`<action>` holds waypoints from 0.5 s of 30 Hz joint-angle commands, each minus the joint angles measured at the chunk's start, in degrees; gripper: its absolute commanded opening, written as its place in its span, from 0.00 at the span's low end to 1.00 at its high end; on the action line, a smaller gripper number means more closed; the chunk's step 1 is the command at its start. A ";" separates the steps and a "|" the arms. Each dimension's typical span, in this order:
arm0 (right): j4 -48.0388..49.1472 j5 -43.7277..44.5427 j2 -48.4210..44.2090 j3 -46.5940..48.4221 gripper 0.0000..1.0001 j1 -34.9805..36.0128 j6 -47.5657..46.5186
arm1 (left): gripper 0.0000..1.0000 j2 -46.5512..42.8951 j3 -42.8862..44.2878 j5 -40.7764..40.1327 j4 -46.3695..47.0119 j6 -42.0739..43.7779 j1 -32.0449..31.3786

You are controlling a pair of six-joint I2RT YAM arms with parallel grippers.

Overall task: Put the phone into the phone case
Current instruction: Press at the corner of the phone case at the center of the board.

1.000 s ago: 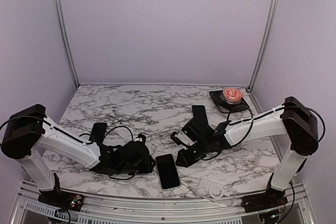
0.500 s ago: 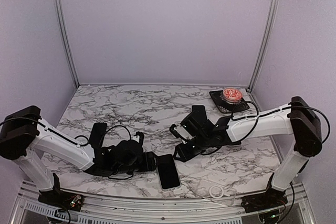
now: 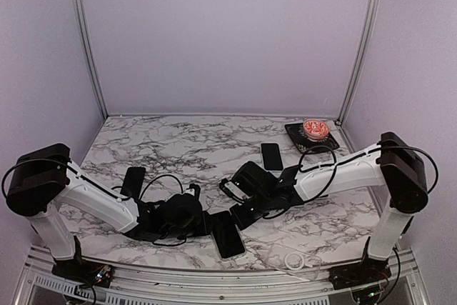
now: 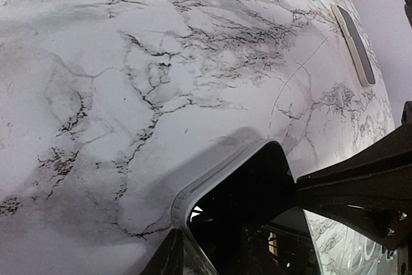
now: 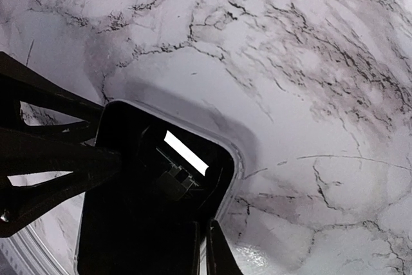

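The phone (image 3: 230, 241) lies screen up near the table's front edge, its black glass ringed by the pale rim of the phone case (image 4: 212, 178). My left gripper (image 3: 206, 223) is at its left side. In the left wrist view one finger (image 4: 166, 257) touches the rim at a corner, and the other finger does not show. My right gripper (image 5: 207, 249) is over the phone's far end (image 5: 148, 223). Its two fingers stand together at the case edge (image 5: 233, 159), with only a thin pale strip between them.
A dark flat slab (image 3: 270, 156) lies behind the right arm and another (image 3: 133, 180) beside the left arm. A dish with something red (image 3: 315, 130) sits at the back right. A white ring (image 3: 294, 260) lies near the front edge.
The right gripper has come left onto the phone's far end and shut, uncovering the dark slab behind it. The left gripper has closed in on the phone's left edge. The phone has hardly shifted.
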 commanded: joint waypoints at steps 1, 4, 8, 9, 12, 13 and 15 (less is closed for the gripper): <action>-1.28 -2.01 2.93 -0.24 0.03 3.41 1.71 | 0.24 2.65 2.10 3.33 0.85 0.72 0.15; -1.15 -2.31 2.93 -0.86 0.03 4.96 3.08 | 0.20 2.78 1.88 4.49 0.67 0.99 0.23; -3.83 0.16 2.08 -1.09 0.03 5.71 4.79 | 0.17 2.88 -0.41 7.25 -0.15 -1.80 1.08; -4.72 0.86 0.79 -1.09 0.03 5.72 4.99 | 0.17 2.44 -1.19 7.56 -0.32 -2.00 1.19; -8.15 4.58 -2.02 1.01 0.18 5.72 4.92 | 0.18 0.65 -3.11 7.21 -1.15 -2.27 1.21; -9.54 7.64 -2.68 2.00 0.25 5.72 4.73 | 0.19 -0.06 -3.46 7.02 -1.19 -2.22 1.21; -11.66 10.02 -3.76 3.75 0.43 5.88 5.21 | 0.21 -1.97 -3.59 6.49 -1.17 -0.98 1.14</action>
